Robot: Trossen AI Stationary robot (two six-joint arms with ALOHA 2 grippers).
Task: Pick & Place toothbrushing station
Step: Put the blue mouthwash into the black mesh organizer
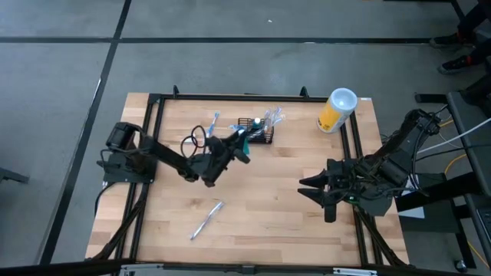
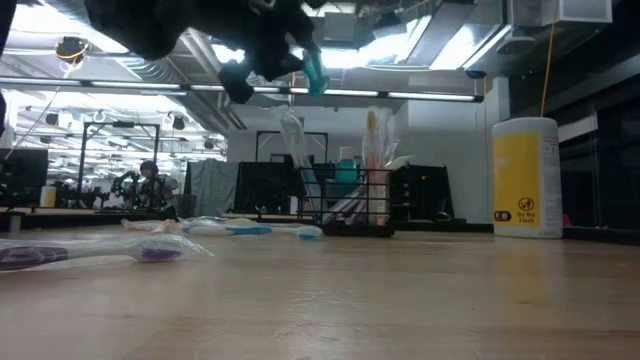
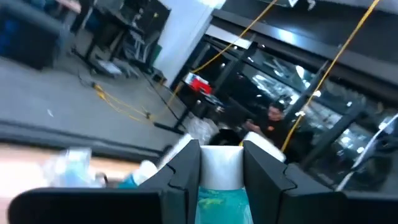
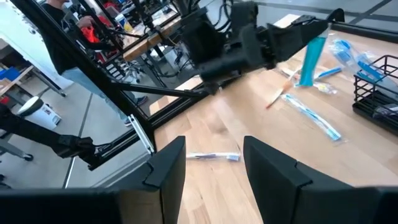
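Black wire-mesh caddy (image 1: 259, 132) stands full; left pincer (image 1: 242, 142) clamps a teal tube (image 4: 309, 59); right pincer (image 1: 313, 185) is apart.

Robotics lab, metal frames (image 4: 118, 112), ceiling strip lights (image 2: 330, 92)

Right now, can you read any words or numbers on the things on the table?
Tall yellow canister with a white lid: round black signs and small print low on its label, too blurred to read.
Teal tube with a white cap in the left gripper: no print shows.
Nothing else bears text.
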